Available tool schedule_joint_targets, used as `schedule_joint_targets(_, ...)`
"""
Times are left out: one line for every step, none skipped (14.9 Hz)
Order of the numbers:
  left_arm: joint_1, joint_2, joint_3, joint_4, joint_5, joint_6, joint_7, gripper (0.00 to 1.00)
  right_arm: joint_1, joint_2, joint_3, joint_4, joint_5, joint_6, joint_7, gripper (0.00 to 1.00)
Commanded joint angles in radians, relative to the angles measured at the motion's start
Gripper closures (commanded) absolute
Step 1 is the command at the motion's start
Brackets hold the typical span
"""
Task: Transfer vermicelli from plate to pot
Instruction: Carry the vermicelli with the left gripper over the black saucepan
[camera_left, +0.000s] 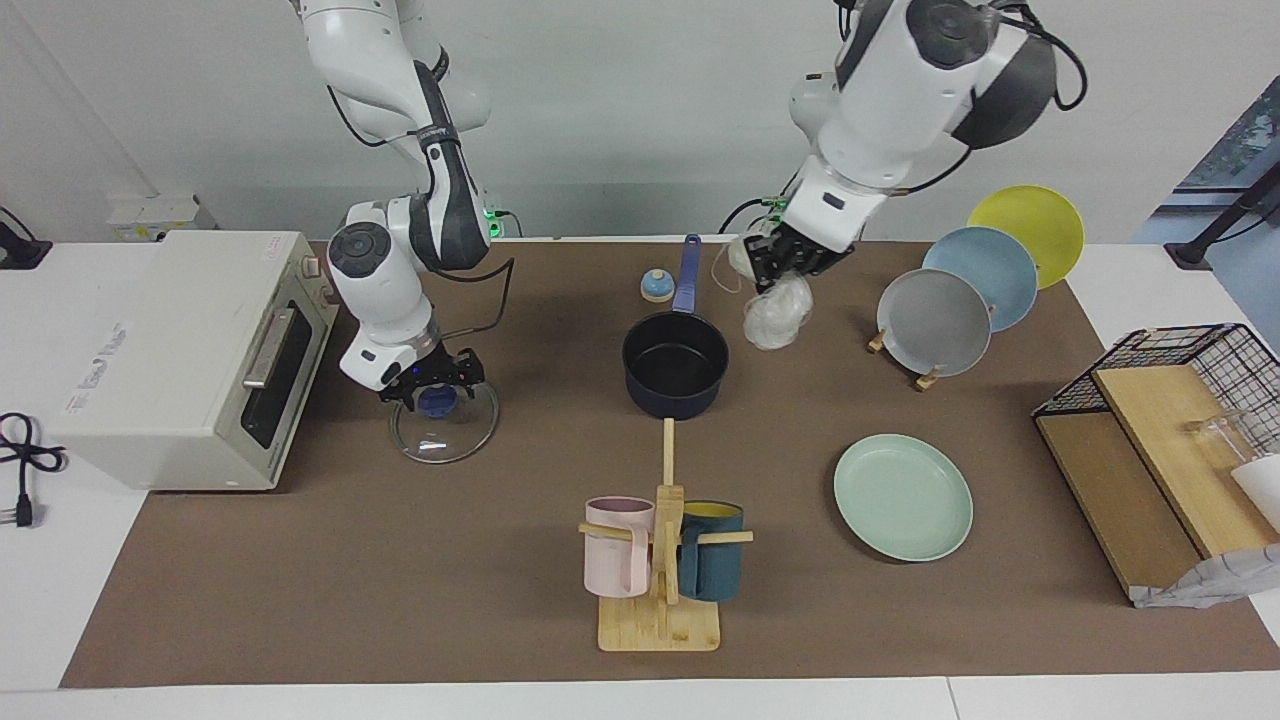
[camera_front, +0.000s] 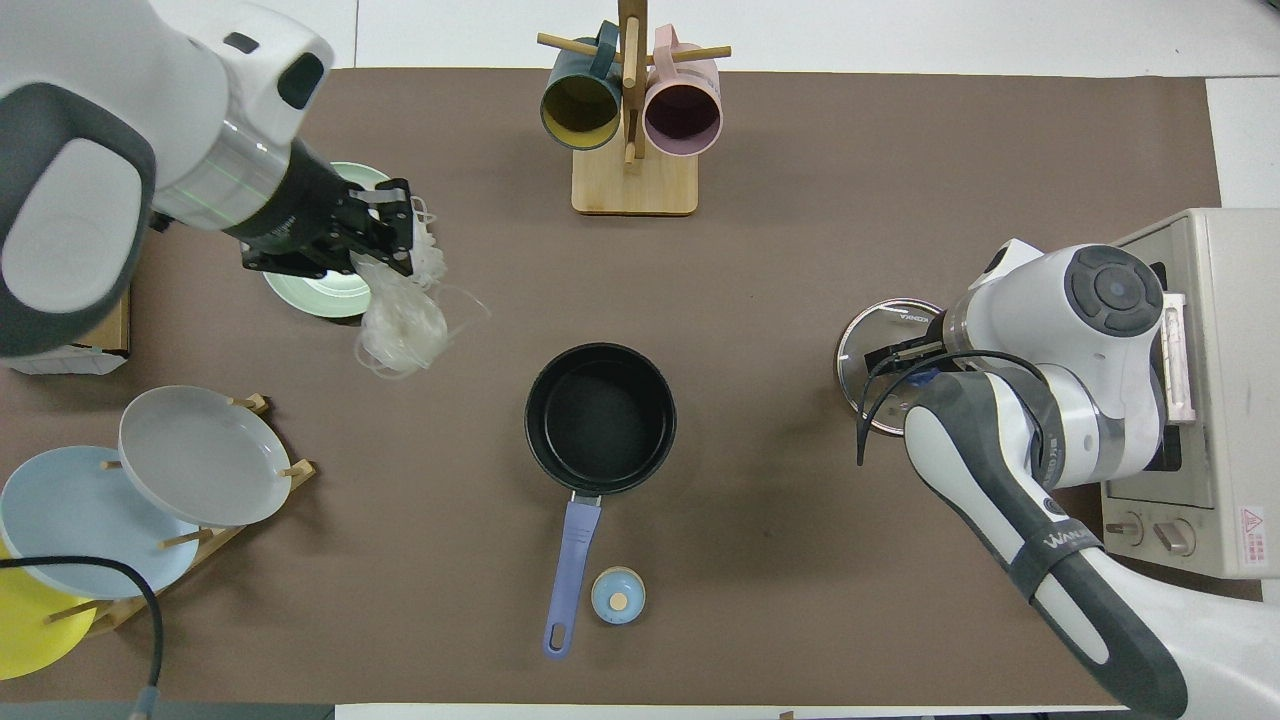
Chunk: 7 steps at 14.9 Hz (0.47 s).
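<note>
The left gripper (camera_left: 783, 268) hangs in the air at upper centre-right of the facing view, its fingers closed on the vermicelli (camera_left: 777, 312), a whitish clump that dangles below them. In that view the clump hangs just beside the pot (camera_left: 675, 362), toward the left arm's end of the table, clear of the rim. In the overhead view the same gripper (camera_front: 392, 235) sits in the upper left of the frame, overlapping the edge of the plate (camera_front: 318, 294), with the noodles (camera_front: 403, 322) trailing loose strands toward the pot (camera_front: 600, 418).

The pot stands empty at the middle of both frames, its black inside bare, its blue handle pointing toward the robots. The mint plate (camera_left: 903, 497) lies bare at lower right of the facing view, farther from the robots than the pot.

The right gripper (camera_left: 432, 392) is down on the blue knob of a glass lid (camera_left: 444, 428) at left of centre in the facing view, in front of the oven (camera_left: 190, 355); whether its fingers clamp the knob cannot be told. In the overhead view the lid (camera_front: 880, 340) shows at right, partly under that arm.
</note>
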<state>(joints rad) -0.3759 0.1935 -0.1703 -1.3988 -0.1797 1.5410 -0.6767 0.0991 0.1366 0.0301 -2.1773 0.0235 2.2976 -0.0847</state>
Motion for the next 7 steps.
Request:
schedule_joint_targets(-0.099,-0.121,0.017,-0.298,-0.023,0.192,-0.053,1.00,-0.021,-0.020,0.004,-0.030,0.012,0.022,-0.055,0.06)
schedule_joint_targets(-0.139,-0.129,0.017,-0.381,-0.023,0.273,-0.070,1.00,-0.022,-0.020,0.004,-0.030,0.012,0.020,-0.058,0.10)
schedule_joint_targets(-0.168,-0.125,0.018,-0.437,-0.023,0.337,-0.080,1.00,-0.022,-0.020,0.004,-0.030,0.012,0.020,-0.059,0.15)
schedule_joint_targets(-0.175,-0.115,0.017,-0.474,-0.023,0.393,-0.080,1.00,-0.024,-0.020,0.004,-0.032,0.012,0.019,-0.066,0.18)
schedule_joint_targets(-0.179,-0.100,0.017,-0.492,-0.023,0.439,-0.080,1.00,-0.024,-0.020,0.004,-0.032,0.012,0.019,-0.070,0.22)
schedule_joint_targets(-0.185,-0.073,0.018,-0.500,-0.023,0.471,-0.080,1.00,-0.024,-0.020,0.004,-0.032,0.012,0.016,-0.078,0.25)
schedule_joint_targets(-0.185,-0.063,0.018,-0.515,-0.021,0.503,-0.075,1.00,-0.024,-0.020,0.004,-0.032,0.012,0.016,-0.078,0.27)
